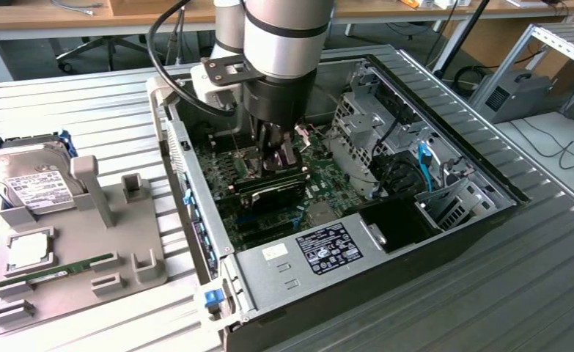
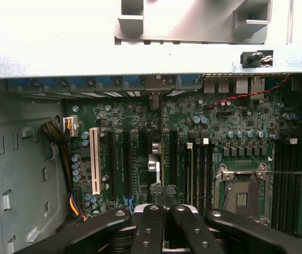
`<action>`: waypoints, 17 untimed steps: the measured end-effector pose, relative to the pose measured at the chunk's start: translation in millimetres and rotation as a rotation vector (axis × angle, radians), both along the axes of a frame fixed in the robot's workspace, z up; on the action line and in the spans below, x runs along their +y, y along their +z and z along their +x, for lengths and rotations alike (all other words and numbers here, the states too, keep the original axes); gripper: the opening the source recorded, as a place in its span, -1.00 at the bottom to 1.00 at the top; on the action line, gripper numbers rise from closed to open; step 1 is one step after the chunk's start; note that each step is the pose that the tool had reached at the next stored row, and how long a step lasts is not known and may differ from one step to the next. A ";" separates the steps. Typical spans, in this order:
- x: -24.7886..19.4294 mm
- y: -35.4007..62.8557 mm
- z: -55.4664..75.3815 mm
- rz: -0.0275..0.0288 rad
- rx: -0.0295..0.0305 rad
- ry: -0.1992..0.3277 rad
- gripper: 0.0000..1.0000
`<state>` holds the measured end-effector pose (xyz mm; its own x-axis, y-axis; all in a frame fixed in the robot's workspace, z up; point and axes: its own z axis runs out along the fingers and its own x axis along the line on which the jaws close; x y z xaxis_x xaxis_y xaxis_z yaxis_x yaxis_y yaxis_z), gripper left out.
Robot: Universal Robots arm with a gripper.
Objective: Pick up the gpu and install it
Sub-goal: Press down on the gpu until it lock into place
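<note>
The gpu (image 1: pixel 272 192), a thin dark card, stands on edge across the green motherboard (image 1: pixel 321 183) inside the open computer case (image 1: pixel 297 257). My gripper (image 1: pixel 284 163) reaches down into the case directly over the card, its tip at the card's upper edge. In the wrist view the two black fingers (image 2: pixel 150 227) are pressed together, shut, with nothing between them. Just beyond them the gpu (image 2: pixel 154 161) runs edge-on along an expansion slot towards the case's rear wall. I cannot tell whether the fingertips touch the card.
At the exterior view's left, a grey fixture (image 1: pixel 101 242) carries a silver hard drive (image 1: pixel 32 183), a green memory stick (image 1: pixel 57 270) and a square chip (image 1: pixel 29 251). A metal drive cage (image 1: pixel 365 117) and cables (image 1: pixel 426 165) crowd the case's right side. The CPU socket (image 2: pixel 242 193) lies beside the slots.
</note>
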<state>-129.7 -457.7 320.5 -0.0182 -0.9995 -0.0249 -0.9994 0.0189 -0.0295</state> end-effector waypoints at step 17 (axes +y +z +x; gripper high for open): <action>9.2 -21.9 0.1 0.0000 0.0000 0.000 -0.79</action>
<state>-129.7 -448.5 298.6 -0.0181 -0.9995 -0.0249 -0.9994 0.0188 -0.0295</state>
